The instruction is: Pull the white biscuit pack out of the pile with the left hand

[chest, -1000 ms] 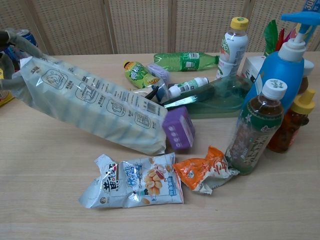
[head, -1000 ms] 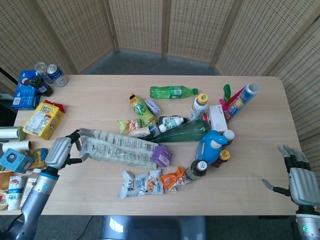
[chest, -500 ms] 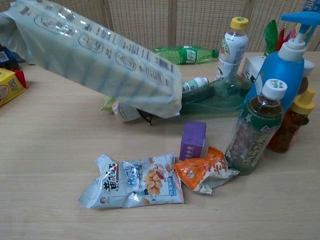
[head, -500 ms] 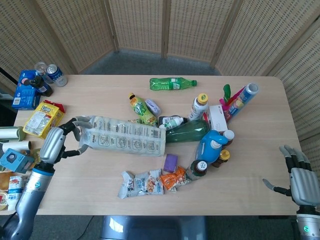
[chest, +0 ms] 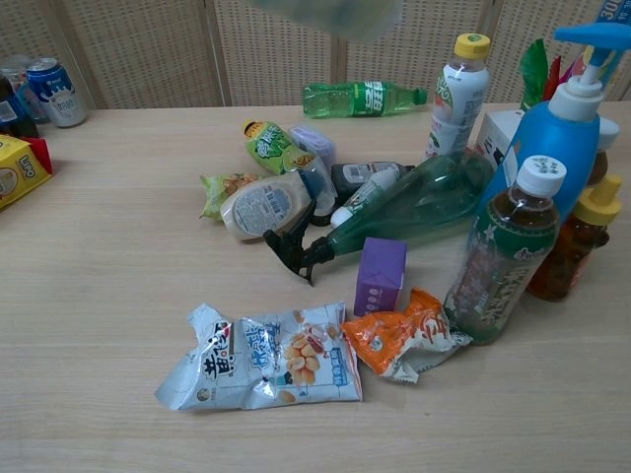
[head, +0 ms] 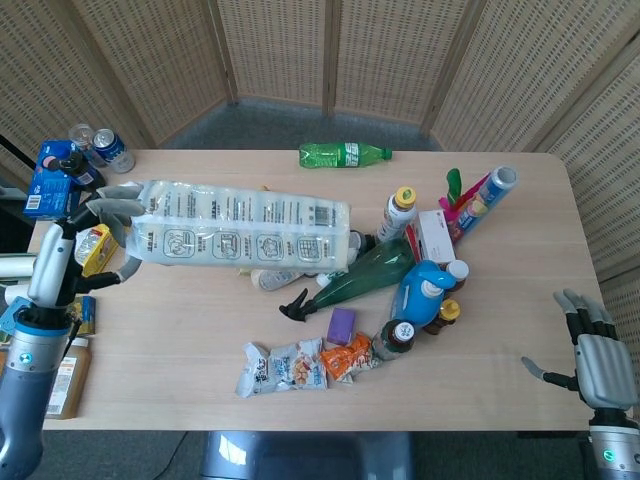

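Observation:
The long white biscuit pack (head: 245,230) hangs in the air above the table, roughly level, well clear of the pile. My left hand (head: 72,262) grips its left end, near the table's left edge. In the chest view only the pack's lower edge (chest: 330,14) shows as a blur at the top, and the left hand is out of frame. My right hand (head: 592,355) hangs open off the table's right front corner, holding nothing.
The pile holds a green spray bottle (chest: 404,212), a purple box (chest: 380,275), snack bags (chest: 261,360), a tea bottle (chest: 503,256), a blue pump bottle (chest: 560,138) and a green soda bottle (chest: 363,99). Cans (head: 100,146) and a yellow box (head: 92,245) lie at the left.
My left hand has lifted the biscuit pack almost straight up, out of the pile. The spray bottle and the purple box shifted as it came away. The right hand stayed put.

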`<state>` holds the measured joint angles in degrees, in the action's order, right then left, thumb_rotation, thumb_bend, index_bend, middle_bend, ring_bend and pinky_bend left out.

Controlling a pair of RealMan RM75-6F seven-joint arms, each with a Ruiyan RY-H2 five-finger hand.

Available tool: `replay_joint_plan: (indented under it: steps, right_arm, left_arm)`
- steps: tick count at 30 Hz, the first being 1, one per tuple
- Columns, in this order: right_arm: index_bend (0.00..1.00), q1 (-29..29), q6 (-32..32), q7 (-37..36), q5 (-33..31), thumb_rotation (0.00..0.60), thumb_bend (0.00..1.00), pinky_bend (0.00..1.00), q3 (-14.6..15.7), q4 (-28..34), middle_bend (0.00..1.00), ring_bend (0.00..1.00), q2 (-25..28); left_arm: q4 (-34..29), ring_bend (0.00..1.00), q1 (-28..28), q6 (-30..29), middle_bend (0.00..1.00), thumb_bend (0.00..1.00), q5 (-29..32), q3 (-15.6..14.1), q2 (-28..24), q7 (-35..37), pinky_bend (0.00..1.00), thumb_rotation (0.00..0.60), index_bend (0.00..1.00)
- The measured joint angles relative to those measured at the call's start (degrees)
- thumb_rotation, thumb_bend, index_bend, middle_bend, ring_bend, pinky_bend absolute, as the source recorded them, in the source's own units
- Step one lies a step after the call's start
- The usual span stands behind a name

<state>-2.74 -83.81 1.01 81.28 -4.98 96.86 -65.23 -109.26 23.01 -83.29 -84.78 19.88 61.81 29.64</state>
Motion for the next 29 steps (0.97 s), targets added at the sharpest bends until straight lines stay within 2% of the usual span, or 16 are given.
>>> replay_joint_plan:
  steps: [11, 29]
  right_arm:
    - [0.0, 0.24, -0.24, -0.98, 0.31, 0.491, 0.04, 0.0, 0.28, -0.69, 0.0, 0.0, -0.22]
    - [0.0, 0.67, -1.12, -2.28, 1.38, 0.494, 0.04, 0.0, 0.54, -1.17, 0.0, 0.0, -0.27]
  left_arm:
    - [-5.3, 0.62, -0.59, -3.76, 0.44, 0.38, 2.82, 5.68, -4.41, 6.5, 0.45, 0.6, 0.43]
    - [-8.45, 0.62, -2.04, -5.64, 0.44, 0.38, 2.4, 6.5, -7.31, 8.71, 0.45, 0.6, 0.43]
